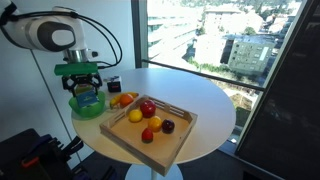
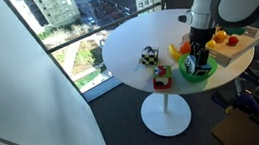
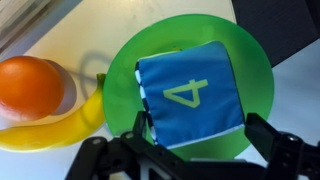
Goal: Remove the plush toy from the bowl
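The plush toy is a blue square cushion with a yellow-green "4". It lies inside the bright-green bowl and fills most of it. My gripper is open just above the bowl, with one finger at each side of the toy's near edge and not closed on it. In both exterior views the gripper hangs straight over the bowl near the table's edge.
An orange and a banana lie right beside the bowl. A wooden tray holds several fruits. A small black box stands behind the bowl. A checkered object and a red item sit on the round white table.
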`<state>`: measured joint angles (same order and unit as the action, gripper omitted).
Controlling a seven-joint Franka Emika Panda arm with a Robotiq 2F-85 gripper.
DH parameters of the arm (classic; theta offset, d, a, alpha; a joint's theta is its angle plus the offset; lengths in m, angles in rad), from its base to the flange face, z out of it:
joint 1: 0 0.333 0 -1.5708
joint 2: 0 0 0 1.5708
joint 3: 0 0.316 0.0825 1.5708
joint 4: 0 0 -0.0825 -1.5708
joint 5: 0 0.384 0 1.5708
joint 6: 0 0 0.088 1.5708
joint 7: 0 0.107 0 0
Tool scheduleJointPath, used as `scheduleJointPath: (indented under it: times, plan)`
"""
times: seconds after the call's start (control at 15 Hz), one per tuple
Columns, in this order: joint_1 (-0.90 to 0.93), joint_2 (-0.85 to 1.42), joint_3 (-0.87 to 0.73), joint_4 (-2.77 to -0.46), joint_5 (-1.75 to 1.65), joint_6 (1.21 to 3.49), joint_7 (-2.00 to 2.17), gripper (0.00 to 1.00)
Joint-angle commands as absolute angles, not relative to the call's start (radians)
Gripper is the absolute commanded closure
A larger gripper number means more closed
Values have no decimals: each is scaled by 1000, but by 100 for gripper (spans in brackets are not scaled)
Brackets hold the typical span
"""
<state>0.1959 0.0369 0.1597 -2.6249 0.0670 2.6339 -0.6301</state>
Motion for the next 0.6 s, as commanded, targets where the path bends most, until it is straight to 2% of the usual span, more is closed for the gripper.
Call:
scheduleJointPath:
  times: [0.0,0.07,0.13,0.2,0.33,0.53]
  plan:
    - [179,39,168,-2635,40,2657,-627,0]
    - [178,41,168,-2635,37,2657,-624,0]
    - [177,43,167,-2635,31,2659,-619,16]
    - [176,44,167,-2635,25,2658,-616,26]
    - [175,38,168,-2634,19,2653,-607,43]
    - [173,20,167,-2628,14,2630,-583,63]
